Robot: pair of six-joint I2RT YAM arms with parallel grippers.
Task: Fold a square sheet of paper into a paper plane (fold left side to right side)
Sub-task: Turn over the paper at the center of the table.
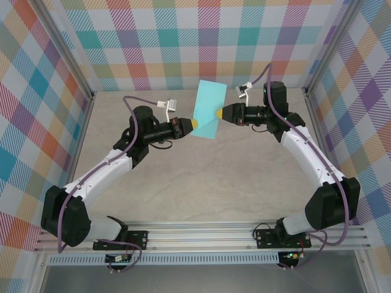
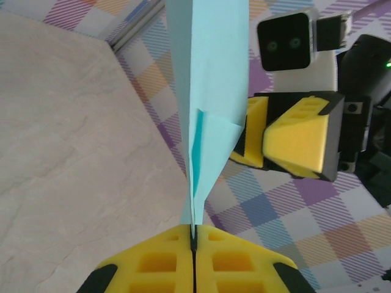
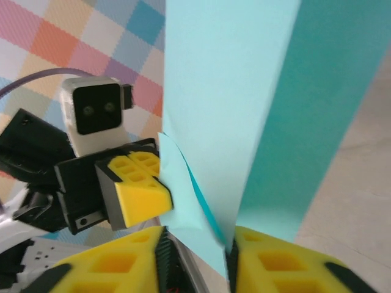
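Both grippers meet at the turquoise sheet of paper (image 1: 209,107), which is held roughly level in the air above the worktop (image 1: 201,183), partly folded. The left gripper (image 2: 193,239) is clamped on the sheet's left edge, its pads pressed together with the paper pinched between them. The right gripper (image 3: 195,241) stands parted, and the paper's opposite edge passes through the gap between its fingers.

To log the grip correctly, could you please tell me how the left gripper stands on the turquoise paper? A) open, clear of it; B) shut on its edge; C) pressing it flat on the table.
B: the left wrist view shows the left gripper closed, pinching the paper by its edge.
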